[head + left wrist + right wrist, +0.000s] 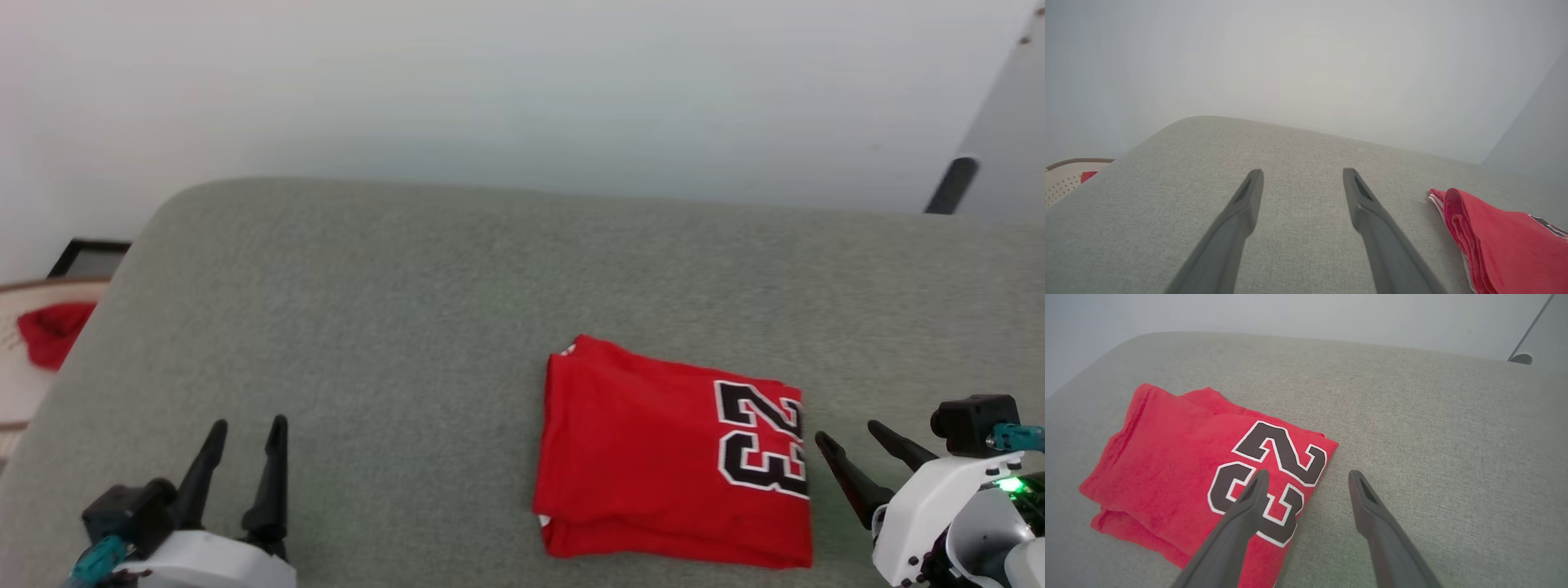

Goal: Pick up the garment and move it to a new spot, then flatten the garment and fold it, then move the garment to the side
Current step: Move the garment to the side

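Garment, already folded into a thick red rectangle, lies on the grey cushion toward its near right part. Its slightly longer axis runs left to right, and the black 23 sits turned on its side at the right end. At the far left, off the cushion, a pale basket holds a plain red cloth, which is not the piece in hand. Next comes the left jaws, at the near left and spread moderately wide with nothing between them; in the left wrist view the garment shows off to their right, well apart across bare cushion. On the right, the right jaws are also parted and empty, their tips aimed leftward just beside the garment's right edge. In the right wrist view one finger crosses in front of the numeral on the garment while the other stands over bare fabric, so the jaws seem to straddle that edge, though I cannot tell whether either touches cloth. By my reading only the shift to the side remains, and the right arm is plainly the nearer one. The stacked layers at that right end may slip apart if pinched shallowly.
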